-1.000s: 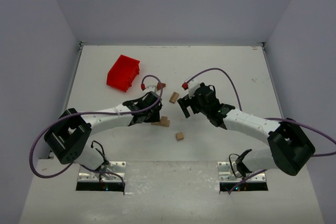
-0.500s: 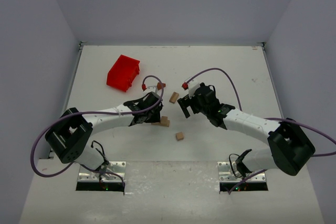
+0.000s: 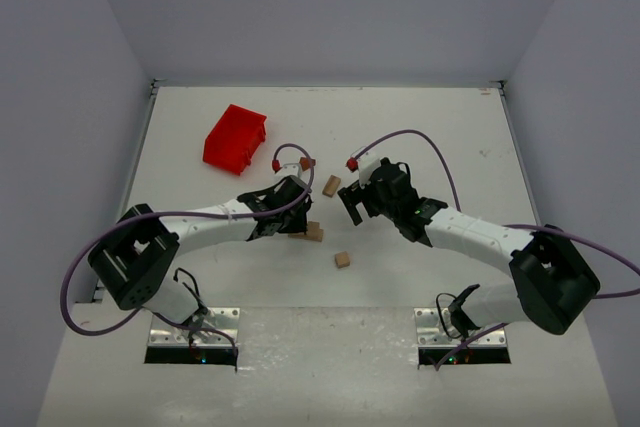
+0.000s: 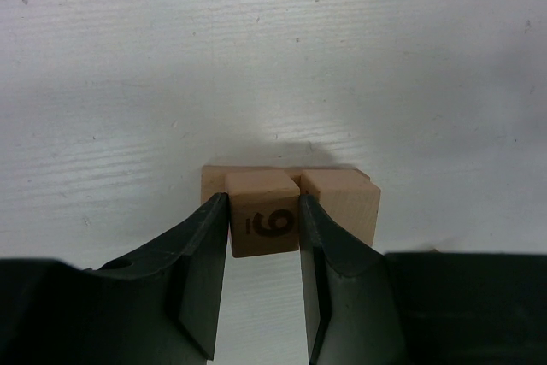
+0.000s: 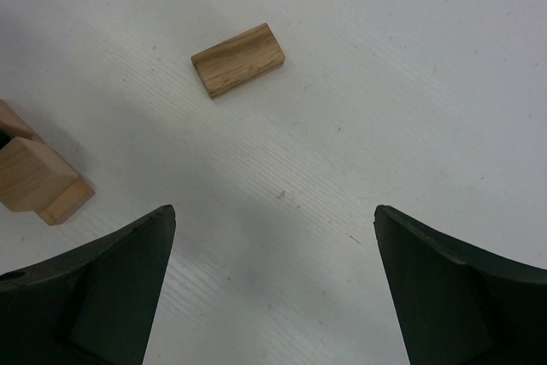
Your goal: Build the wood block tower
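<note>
My left gripper [image 4: 263, 204] is shut on a pale tan cube marked 9 [image 4: 264, 224]. The cube sits close beside a second tan cube [image 4: 342, 203], over a tan slab [image 4: 214, 179]. This stack shows in the top view [image 3: 314, 233], with the left gripper [image 3: 296, 227] at its left side. My right gripper [image 3: 352, 207] is open and empty above bare table [image 5: 273, 215]. A loose tan slab [image 5: 238, 60] lies ahead of it and shows in the top view [image 3: 331, 185]. A reddish-brown wedge [image 3: 307, 162] lies further back. A loose tan cube [image 3: 342, 260] lies nearer the bases.
A red plastic bin [image 3: 236, 137] stands at the back left. Purple cables loop over both arms. The stack shows at the left edge of the right wrist view [image 5: 30, 173]. Grey walls close in the table on three sides.
</note>
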Robot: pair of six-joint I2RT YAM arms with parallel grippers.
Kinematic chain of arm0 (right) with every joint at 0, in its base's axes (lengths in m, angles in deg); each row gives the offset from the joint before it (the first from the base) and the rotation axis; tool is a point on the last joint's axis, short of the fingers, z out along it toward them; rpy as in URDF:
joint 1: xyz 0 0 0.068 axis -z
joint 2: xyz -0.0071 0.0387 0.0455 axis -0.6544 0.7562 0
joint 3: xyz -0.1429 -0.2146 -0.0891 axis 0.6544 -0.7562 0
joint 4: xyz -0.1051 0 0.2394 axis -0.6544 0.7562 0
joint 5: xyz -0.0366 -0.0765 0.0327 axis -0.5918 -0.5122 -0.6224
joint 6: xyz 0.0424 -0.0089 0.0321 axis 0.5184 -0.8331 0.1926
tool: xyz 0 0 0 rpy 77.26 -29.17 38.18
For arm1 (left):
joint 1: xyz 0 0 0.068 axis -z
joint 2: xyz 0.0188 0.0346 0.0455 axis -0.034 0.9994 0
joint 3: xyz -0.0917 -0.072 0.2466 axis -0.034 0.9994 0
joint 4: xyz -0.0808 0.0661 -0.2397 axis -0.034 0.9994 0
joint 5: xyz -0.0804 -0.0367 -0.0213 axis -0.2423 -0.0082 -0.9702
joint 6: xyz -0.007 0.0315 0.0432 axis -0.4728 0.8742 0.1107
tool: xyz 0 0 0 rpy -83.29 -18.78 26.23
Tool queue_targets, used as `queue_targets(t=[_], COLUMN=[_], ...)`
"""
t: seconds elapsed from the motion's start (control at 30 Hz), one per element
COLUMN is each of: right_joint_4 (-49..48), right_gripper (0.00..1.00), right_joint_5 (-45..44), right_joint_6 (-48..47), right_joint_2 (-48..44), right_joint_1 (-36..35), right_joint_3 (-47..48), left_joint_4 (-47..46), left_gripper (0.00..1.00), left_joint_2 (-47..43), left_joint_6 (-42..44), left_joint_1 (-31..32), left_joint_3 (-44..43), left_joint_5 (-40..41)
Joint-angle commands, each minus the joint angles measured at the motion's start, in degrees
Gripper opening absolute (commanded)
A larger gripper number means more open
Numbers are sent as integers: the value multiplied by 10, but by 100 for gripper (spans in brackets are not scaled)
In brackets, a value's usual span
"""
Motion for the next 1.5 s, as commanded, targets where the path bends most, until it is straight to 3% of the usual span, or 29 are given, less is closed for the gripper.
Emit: queue_targets(t=[0.0, 1.47], right_joint_4=[-13, -3], right_gripper=[99, 99], right_joint_5=[-6, 5], right_joint_6=[-6, -8], right_joint_2=[0, 11], right_joint_1=[1, 2], right_joint_3=[9, 17], left_joint_4=[-1, 30], left_gripper=[12, 31], left_joint_2=[7, 9], left_joint_6=[3, 10], left_joint_1=[7, 22], left_joint_3=[-13, -24], left_joint_5=[11, 31])
